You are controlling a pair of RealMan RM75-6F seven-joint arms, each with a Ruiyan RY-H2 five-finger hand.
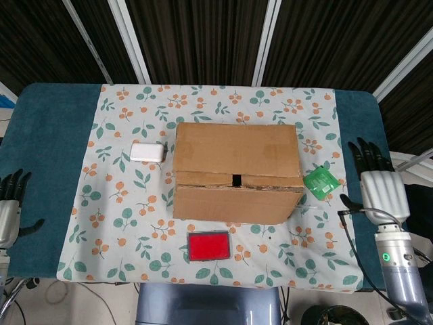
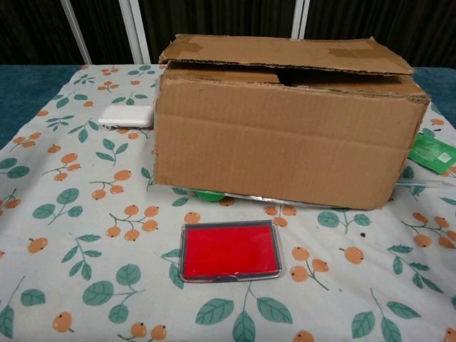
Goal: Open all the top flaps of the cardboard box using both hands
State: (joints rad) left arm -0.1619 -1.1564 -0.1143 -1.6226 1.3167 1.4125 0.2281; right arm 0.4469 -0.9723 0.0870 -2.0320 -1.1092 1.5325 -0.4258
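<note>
The cardboard box [image 1: 235, 173] sits mid-counter with open cloth on its left and right flanks. A white case [image 1: 147, 152] lies near its left side, a green packet [image 1: 321, 183] just right of it, and a red tray [image 2: 229, 251] close in front.

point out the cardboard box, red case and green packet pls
cardboard box [image 1: 237, 145]: head view, on its closed far top flap.
red case [image 2: 229, 251]: chest view, middle of its red lid.
green packet [image 1: 321, 182]: head view, centre of the packet, right of the box.
</note>
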